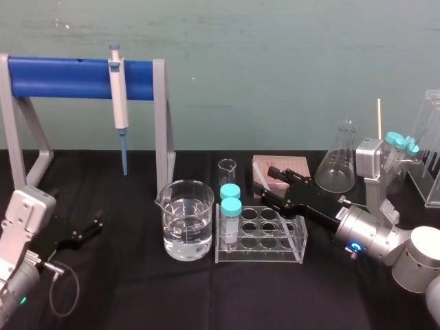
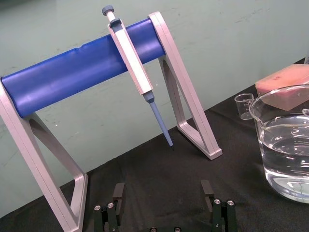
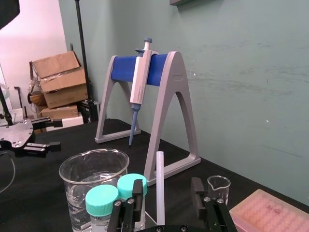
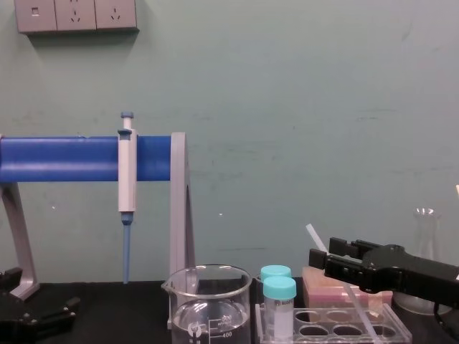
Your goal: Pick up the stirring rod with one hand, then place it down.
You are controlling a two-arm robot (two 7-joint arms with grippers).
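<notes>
Black cloth covers the table (image 1: 137,289) in the head view. At centre right the right gripper (image 1: 269,187) reaches over the clear tube rack (image 1: 261,237), with the stirring rod (image 1: 261,185) slanting between its fingers. At lower left the left gripper (image 1: 93,227) rests idle.

Left wrist view: its fingers (image 2: 118,193) are spread wide at the bottom edge.

Right wrist view: the stirring rod (image 3: 160,188) stands at bottom centre between parted fingers (image 3: 195,191), touching neither.

Chest view: at lower right the stirring rod (image 4: 313,235) tilts down toward the tube rack (image 4: 330,315).
</notes>
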